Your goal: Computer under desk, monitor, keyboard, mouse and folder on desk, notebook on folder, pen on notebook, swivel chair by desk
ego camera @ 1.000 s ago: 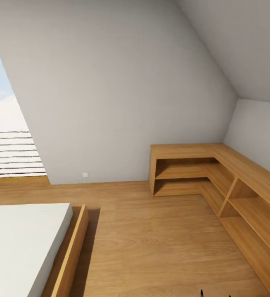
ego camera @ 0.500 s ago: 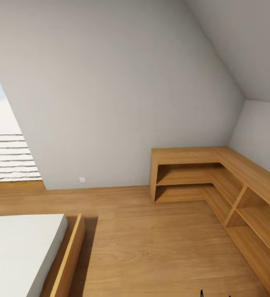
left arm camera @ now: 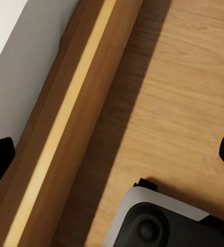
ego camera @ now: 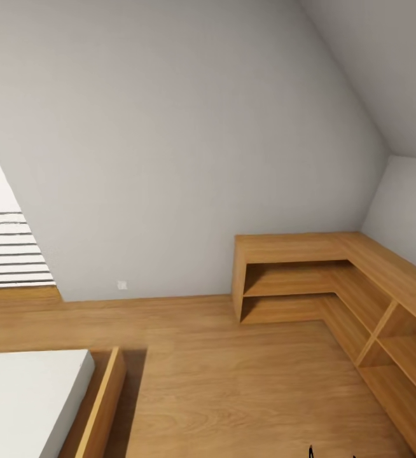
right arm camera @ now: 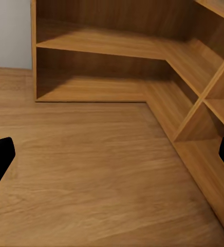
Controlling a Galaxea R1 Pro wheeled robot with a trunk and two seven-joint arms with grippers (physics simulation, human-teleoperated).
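Head view: grey sloped wall [ego camera: 189, 140] filled the upper frame; wood floor [ego camera: 233, 381] ran across the lower half. Low L-shaped light-wood shelving [ego camera: 310, 280] sat at centre right, its long arm running down the right edge — open compartments, nothing on them. Corner of a bed [ego camera: 30, 401] with white mattress and wood frame occupied the lower left. Slatted window [ego camera: 7, 248] at the left edge. Small white wall outlet [ego camera: 123, 285] just above the floor line.

None of the task's things were to be seen — no desk, chair or computer in any frame.

Left gripper [left arm camera: 114, 157]: fingertips at opposite edges of the wrist frame, spread wide, nothing between them; bed frame and robot base [left arm camera: 158, 221] below.

Right gripper [right arm camera: 112, 157]: fingers likewise wide apart, holding nothing, facing the shelving corner.
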